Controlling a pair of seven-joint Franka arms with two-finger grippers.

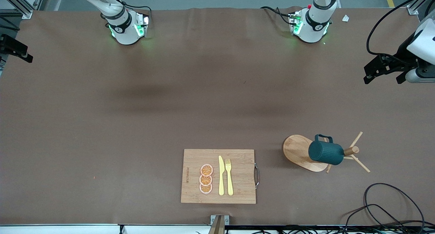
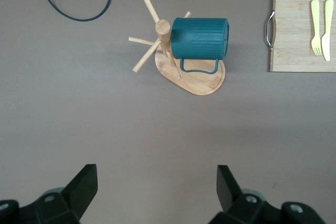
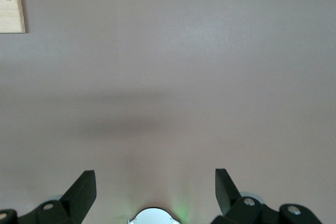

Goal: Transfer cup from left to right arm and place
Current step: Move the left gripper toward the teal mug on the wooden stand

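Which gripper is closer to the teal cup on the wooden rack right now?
Left. The left gripper hangs open over bare table at the left arm's end, with the cup in its wrist view. The right gripper, also open, is over bare table near its own base.

Table layout, cup hung on rack, both arms held off.

Cup hung sideways on a peg of the wooden rack, toward the left arm's end of the table. Cutting board lay beside the rack, toward the right arm's end, nearer the front camera; knife, fork and three slices on it. Left gripper stood open over that table end; right gripper open over bare table.
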